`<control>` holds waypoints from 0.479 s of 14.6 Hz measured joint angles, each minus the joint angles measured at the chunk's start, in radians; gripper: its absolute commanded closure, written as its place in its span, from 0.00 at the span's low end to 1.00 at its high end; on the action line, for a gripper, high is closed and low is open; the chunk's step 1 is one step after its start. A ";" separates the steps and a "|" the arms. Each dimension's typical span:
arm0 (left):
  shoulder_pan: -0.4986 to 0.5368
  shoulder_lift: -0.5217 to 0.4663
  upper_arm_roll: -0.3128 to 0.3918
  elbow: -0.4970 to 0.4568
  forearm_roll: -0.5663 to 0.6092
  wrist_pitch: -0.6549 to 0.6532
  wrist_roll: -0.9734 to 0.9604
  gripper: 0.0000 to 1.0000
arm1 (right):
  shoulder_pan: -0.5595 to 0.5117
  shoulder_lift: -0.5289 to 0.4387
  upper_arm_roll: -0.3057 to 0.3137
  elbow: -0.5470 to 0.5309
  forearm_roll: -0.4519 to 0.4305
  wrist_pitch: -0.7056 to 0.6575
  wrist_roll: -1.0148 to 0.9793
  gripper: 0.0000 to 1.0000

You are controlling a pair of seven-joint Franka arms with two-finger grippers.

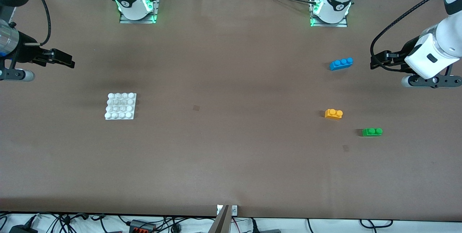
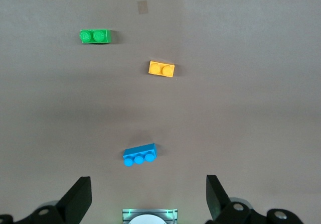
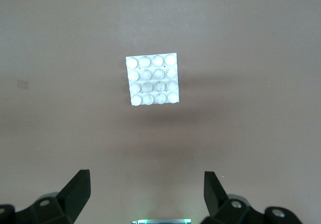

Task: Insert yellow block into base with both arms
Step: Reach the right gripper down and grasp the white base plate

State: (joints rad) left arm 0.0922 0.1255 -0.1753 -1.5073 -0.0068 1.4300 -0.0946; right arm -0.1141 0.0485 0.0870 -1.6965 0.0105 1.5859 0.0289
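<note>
Looking for writing, you'll find none legible; both grippers, left [image 2: 145,199] and right [image 3: 145,196], hang wide open, empty, over the brown table [image 1: 231,160].

The light is soft and even, and it comes from above. The brown table [image 1: 231,153] looks bright in the middle, with a pale shine near the robots' bases. Small dark shadows sit just beside the yellow block [image 1: 333,113] and the base [image 1: 121,106]. Green lights glow at both robot bases. All three views look sharp.
</note>
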 measured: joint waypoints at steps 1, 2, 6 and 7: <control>0.000 0.000 0.000 0.000 0.000 0.000 0.000 0.00 | 0.000 0.011 0.000 -0.005 0.000 -0.001 0.000 0.00; 0.000 0.000 0.000 0.000 0.000 0.000 0.000 0.00 | 0.000 0.024 0.001 -0.014 0.000 -0.001 0.000 0.00; 0.000 0.000 0.001 0.000 0.000 0.000 0.000 0.00 | 0.000 0.114 0.001 -0.040 0.000 0.046 0.000 0.00; 0.000 0.000 0.001 0.000 0.000 0.000 0.000 0.00 | 0.000 0.142 0.001 -0.047 0.000 0.076 0.000 0.00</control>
State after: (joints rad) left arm 0.0925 0.1255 -0.1744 -1.5074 -0.0068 1.4300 -0.0946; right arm -0.1141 0.1909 0.0881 -1.7437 0.0104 1.6616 0.0289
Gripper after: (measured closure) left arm 0.000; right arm 0.000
